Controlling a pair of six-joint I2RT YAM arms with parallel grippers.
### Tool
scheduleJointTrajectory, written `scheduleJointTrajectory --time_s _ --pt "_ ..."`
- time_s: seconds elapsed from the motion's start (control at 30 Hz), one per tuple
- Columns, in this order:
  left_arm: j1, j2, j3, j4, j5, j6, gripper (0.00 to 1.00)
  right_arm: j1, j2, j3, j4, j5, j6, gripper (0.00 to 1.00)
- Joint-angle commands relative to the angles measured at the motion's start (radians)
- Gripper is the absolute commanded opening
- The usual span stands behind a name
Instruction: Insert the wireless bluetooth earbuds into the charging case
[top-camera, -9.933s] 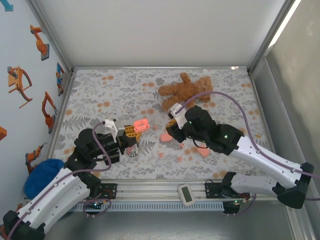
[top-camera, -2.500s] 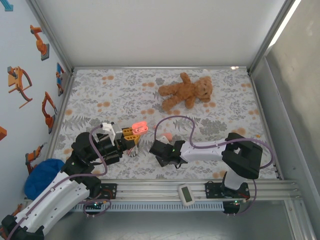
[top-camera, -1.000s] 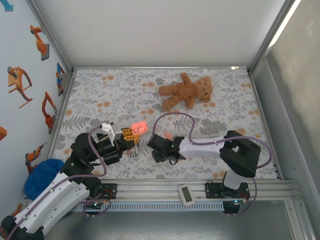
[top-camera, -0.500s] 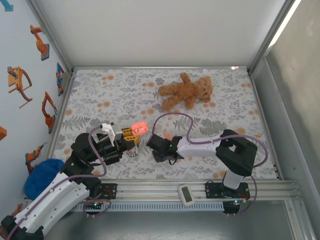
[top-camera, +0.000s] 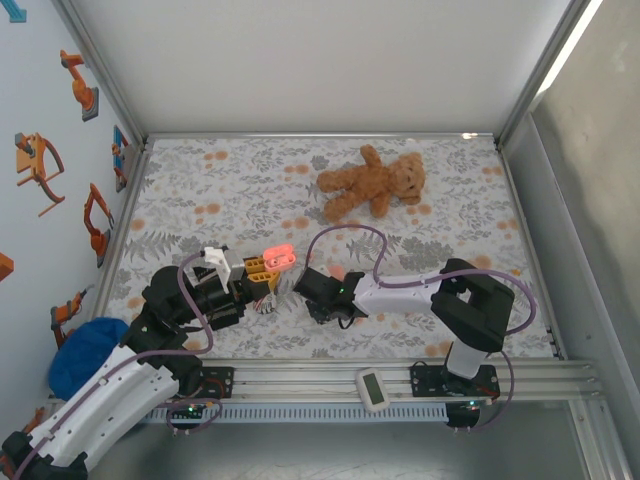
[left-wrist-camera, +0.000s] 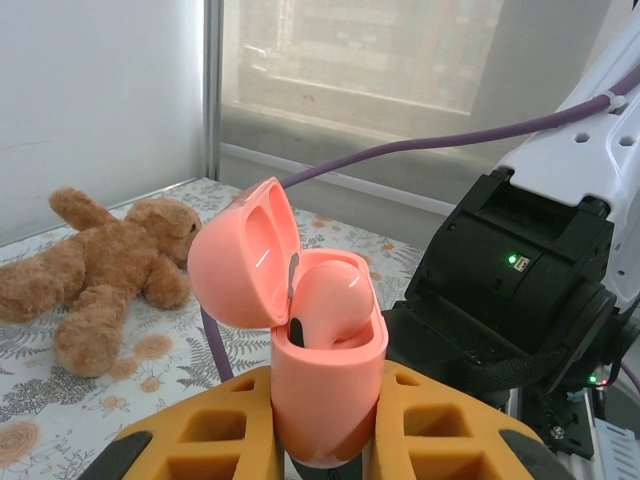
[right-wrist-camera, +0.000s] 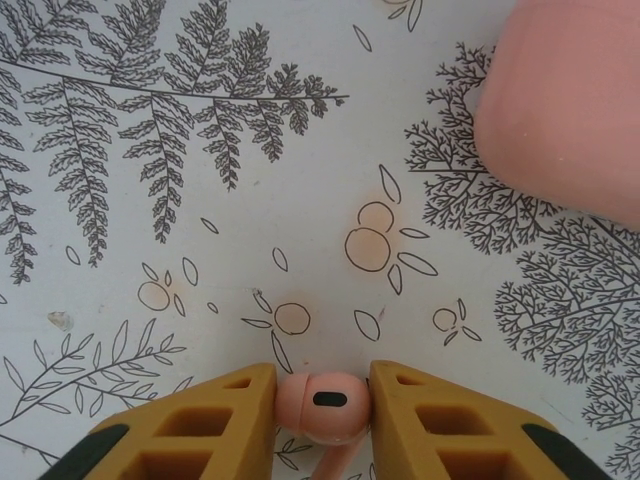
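The right jaws were now closing onto an earbud (right-wrist-camera: 322, 402) on the worktop (right-wrist-camera: 250, 200), not yet gripping it; the left jaws stayed clenched on the open charging case (left-wrist-camera: 322, 345).

A robotics lab test cell is shown. A cloth-covered table (top-camera: 230, 180) is enclosed by an aluminium profile frame (top-camera: 100, 68) and white panels (top-camera: 320, 60). A left arm (top-camera: 110, 390) and a right arm (top-camera: 400, 295) are bolted to a rail (top-camera: 300, 377) at its near edge. Robot-arm stickers (top-camera: 40, 165) are fixed to the side wall, and city buildings are seen through a window (left-wrist-camera: 400, 50).
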Motion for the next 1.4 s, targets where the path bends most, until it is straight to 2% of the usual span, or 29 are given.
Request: scheduleJointTrajectory --time_s 0.0,0.5,0.97,1.17,1.37 --pt "-0.004 -0.012 -0.007 0.010 -0.007 0.020 0.04 -0.001 -0.002 0.000 0.014 -0.011 0.013 0.25" --pt "-0.007 -0.008 -0.008 0.015 -0.009 0.019 0.04 -0.001 -0.138 -0.008 -0.047 0.066 -0.011 0.24" --pt "-0.010 0.030 -0.016 0.090 -0.004 -0.002 0.04 -0.001 -0.513 0.020 -0.155 0.225 -0.115 0.24" --pt "-0.010 0.070 -0.015 0.147 0.004 -0.019 0.04 -0.001 -0.638 0.049 -0.096 0.242 -0.213 0.24" --pt "-0.011 0.125 -0.010 0.206 0.015 -0.047 0.04 -0.001 -0.714 0.043 0.053 0.213 -0.333 0.24"
